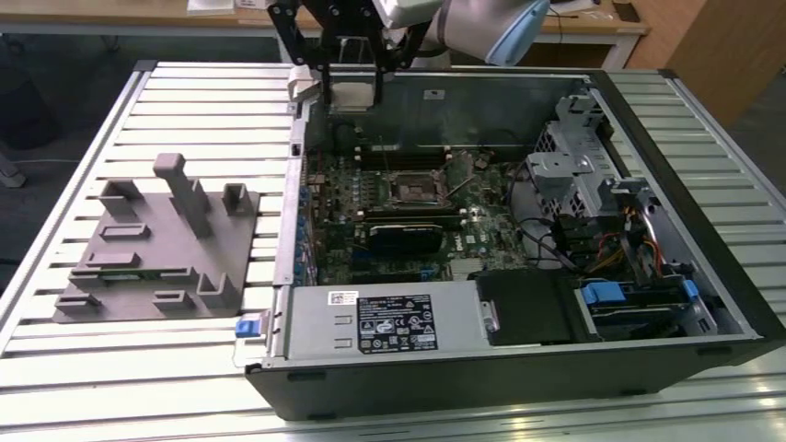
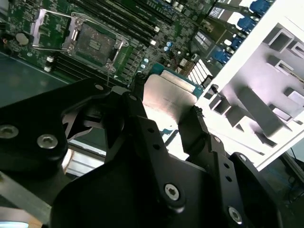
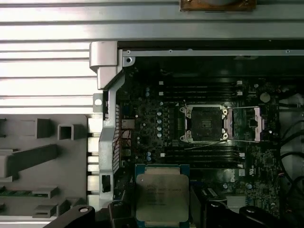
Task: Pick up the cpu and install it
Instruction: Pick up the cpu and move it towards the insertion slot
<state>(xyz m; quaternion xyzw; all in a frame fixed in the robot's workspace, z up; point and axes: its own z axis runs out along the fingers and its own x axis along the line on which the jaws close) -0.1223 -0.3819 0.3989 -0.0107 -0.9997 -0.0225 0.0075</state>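
Three views, taken in turn. Exterior view: hangs high over the far wall of the open case point(image 1: 491, 106), toward the exterior view's left, gripper point(image 1: 349, 78) clamped on the cpu point(image 1: 352, 92); well above the socket point(image 1: 415, 187), grey fixture point(image 1: 160, 249) beside the case. Second wrist view: pinches the cpu point(image 2: 171, 95) by two opposite edges between black fingers point(image 2: 142, 128). First wrist view: holds the cpu point(image 3: 161, 197) level, apart from the open socket point(image 3: 205, 124), near the case's side wall.
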